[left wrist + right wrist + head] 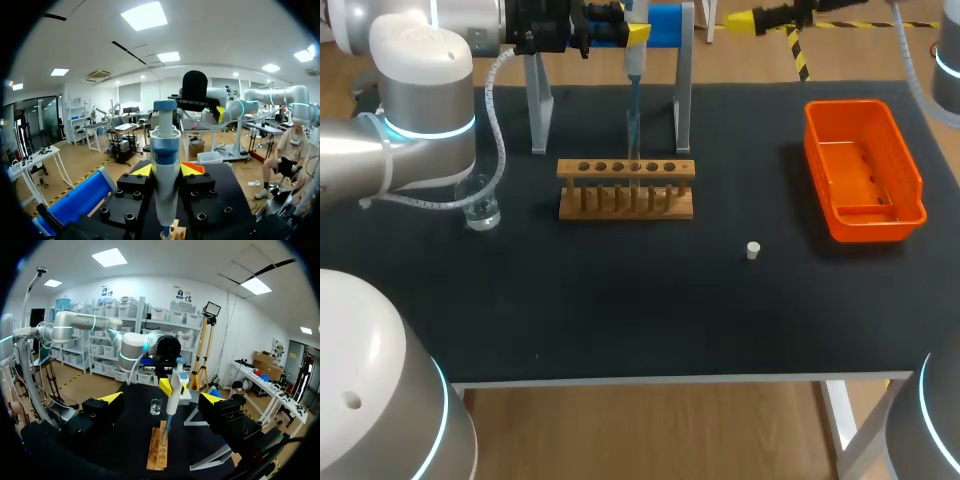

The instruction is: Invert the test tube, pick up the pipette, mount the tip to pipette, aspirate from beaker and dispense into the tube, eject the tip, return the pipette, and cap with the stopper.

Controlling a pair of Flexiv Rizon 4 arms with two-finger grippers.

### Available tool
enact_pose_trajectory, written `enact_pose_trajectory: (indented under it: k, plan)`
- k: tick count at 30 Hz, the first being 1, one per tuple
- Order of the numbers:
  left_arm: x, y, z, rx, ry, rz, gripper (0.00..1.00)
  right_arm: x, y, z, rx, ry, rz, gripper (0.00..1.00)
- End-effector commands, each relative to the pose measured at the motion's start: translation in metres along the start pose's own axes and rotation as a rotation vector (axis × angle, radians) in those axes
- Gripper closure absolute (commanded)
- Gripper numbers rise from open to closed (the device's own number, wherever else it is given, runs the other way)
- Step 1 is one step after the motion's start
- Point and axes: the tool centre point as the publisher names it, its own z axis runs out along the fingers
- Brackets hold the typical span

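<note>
My left gripper point(630, 34) is at the back of the table, shut on the white and blue pipette point(633, 68), which hangs upright. Its blue tip point(633, 130) reaches down to a middle hole of the wooden tube rack point(626, 187); a clear tube stands there. In the left wrist view the pipette point(165, 165) stands between the yellow fingertips point(142, 170). My right gripper point(162, 400) is open wide, empty, and faces the pipette point(174, 392) from the right. A glass beaker point(480, 207) stands left of the rack. The white stopper point(753, 250) lies right of the middle.
An orange bin point(910, 190) sits at the right side of the table. A metal pipette stand point(683, 95) rises behind the rack. The black tabletop point(620, 300) in front of the rack holds only the stopper.
</note>
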Motion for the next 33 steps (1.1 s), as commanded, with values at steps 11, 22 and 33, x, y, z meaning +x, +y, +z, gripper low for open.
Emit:
enact_pose_trajectory:
  k: [11, 22, 33]
  plan:
    - [0.0, 0.0, 0.0, 0.0, -0.001, 0.0, 1.0, 0.012, -0.065, 0.015, 0.039, -0.051, 0.034, 0.0]
    - [0.0, 0.0, 0.0, 0.0, -0.001, 0.0, 1.0, 0.023, -0.114, 0.051, 0.089, -0.08, 0.037, 0.0]
    - [0.0, 0.0, 0.0, 0.0, -0.001, 0.0, 1.0, 0.021, -0.158, 0.079, 0.136, -0.063, 0.061, 0.0]
